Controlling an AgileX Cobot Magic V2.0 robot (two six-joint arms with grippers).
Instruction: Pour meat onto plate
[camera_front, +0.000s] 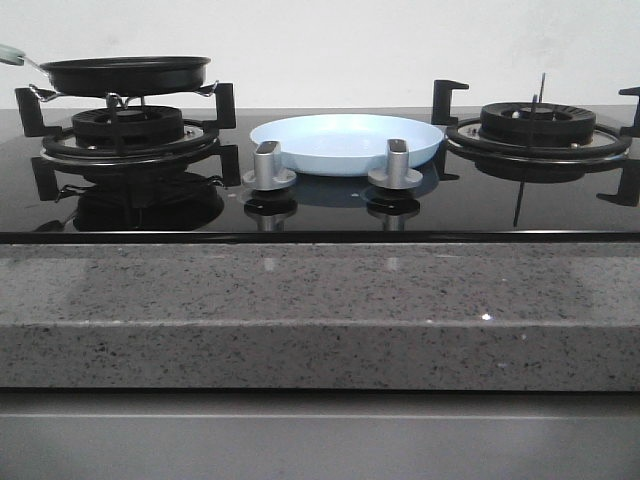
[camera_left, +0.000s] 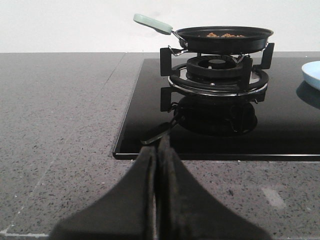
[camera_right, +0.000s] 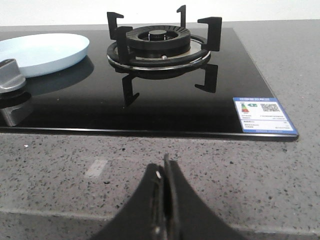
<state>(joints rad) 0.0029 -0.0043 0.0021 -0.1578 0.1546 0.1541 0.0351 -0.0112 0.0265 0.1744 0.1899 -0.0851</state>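
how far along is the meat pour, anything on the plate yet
Nothing looks done: the plate is bare and the meat sits in the pan on the left burner. Nothing is in hand: left gripper and right gripper are shut, empty, over the counter. Grasping the pan handle and pouring remain.

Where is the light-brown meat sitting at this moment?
In the left wrist view the light-brown meat pieces lie inside the black round frying pan on the left burner, left of the pale-blue plate.
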